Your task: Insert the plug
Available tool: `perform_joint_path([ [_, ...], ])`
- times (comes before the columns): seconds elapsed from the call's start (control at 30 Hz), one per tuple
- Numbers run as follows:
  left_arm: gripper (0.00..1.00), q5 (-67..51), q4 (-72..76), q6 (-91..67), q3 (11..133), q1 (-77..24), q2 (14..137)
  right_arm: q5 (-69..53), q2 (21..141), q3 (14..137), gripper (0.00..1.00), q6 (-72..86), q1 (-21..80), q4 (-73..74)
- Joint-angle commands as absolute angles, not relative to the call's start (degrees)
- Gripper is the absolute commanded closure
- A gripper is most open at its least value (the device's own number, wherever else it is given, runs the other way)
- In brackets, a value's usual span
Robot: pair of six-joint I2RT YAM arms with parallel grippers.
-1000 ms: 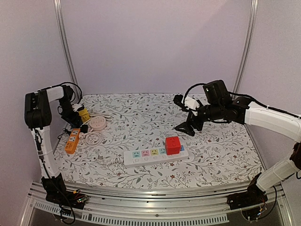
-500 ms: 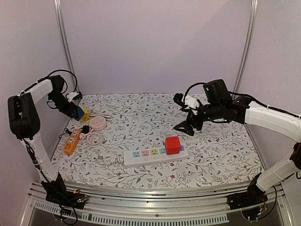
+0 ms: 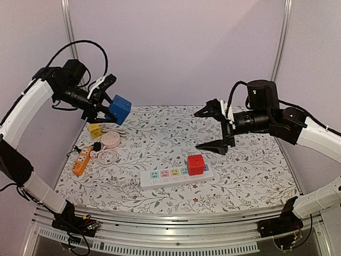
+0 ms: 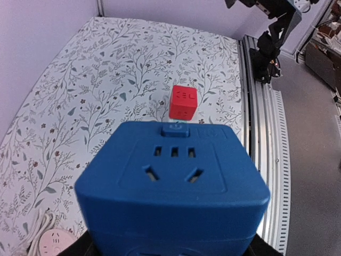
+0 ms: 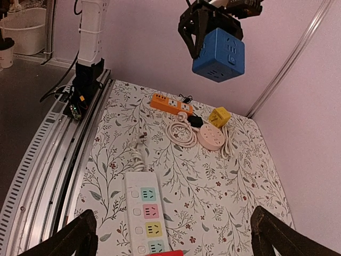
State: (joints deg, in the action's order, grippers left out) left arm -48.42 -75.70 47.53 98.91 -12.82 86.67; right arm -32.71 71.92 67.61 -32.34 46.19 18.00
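Over the floral table [image 3: 256,176], blue cube [image 3: 119,109] hangs tilted.

White arm links [image 3: 27,106], black joints [image 3: 261,95], black cables [image 3: 85,41]

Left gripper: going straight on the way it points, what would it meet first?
Likely the red cube socket on the white power strip, beyond the blue cube socket it holds; depth is unclear.
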Motion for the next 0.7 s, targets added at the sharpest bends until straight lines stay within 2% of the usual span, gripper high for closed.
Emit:
perform_joint_path([
  [0.0, 1.00, -55.1, -87.7, 50.0, 99.9, -19.5, 83.8, -35.8, 70.6, 69.4, 0.01, -39.2, 49.0, 16.8],
  [0.33, 1.00, -53.7, -92.4, 55.6, 97.7, -36.4, 87.6, -32.5, 77.4, 79.6, 0.01, -53.1, 57.0, 22.6],
  [0.67, 1.00, -53.2, -94.6, 57.2, 98.8, -42.3, 93.0, -21.9, 86.9, 88.8, 0.01, -69.9, 65.1, 35.2],
])
